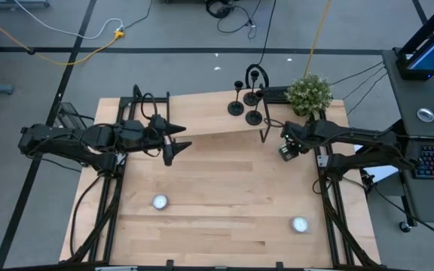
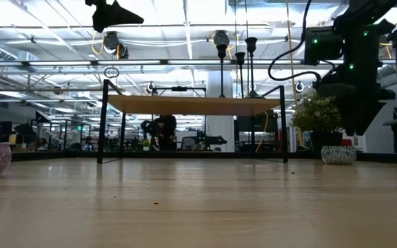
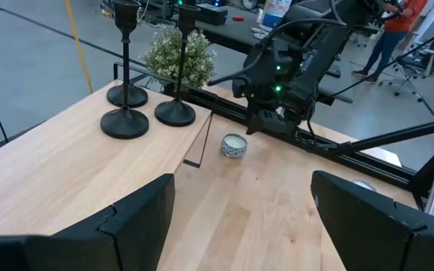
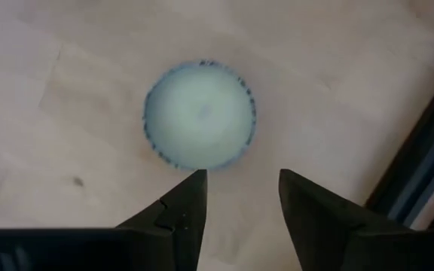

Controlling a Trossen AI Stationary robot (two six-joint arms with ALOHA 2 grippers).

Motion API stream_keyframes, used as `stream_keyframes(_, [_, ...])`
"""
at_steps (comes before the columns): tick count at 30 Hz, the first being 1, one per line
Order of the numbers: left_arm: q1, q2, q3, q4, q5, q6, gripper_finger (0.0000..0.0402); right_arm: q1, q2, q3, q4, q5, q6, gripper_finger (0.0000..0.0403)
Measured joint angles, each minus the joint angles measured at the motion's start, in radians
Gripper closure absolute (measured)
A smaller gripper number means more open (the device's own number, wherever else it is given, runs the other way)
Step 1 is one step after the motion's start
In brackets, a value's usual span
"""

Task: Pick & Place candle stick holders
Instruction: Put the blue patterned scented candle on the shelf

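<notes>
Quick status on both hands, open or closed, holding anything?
Left hand: open, empty, above the table short of the raised shelf.
Right hand: open, empty, pointing down over a small white candle cup.

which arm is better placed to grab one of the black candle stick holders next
Probably the left. The left gripper is open, raised, facing the three candle stick holders on the raised shelf. The right gripper, though near, points down over a small bowl.
</notes>
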Motion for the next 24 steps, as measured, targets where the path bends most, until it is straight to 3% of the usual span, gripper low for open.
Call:
stream_keyframes(16, [0.000,0.000,0.001,-0.008,0.001,-0.010,0.0082,-0.111,-0.001,-0.104,0.154,0.002,0.008,0.0248])
stream_keyframes(24, [0.000,0.000,0.001,-0.007,0.002,-0.011,0.0082,-0.151,-0.003,-0.104,0.201,0.000,-0.022,0.0291])
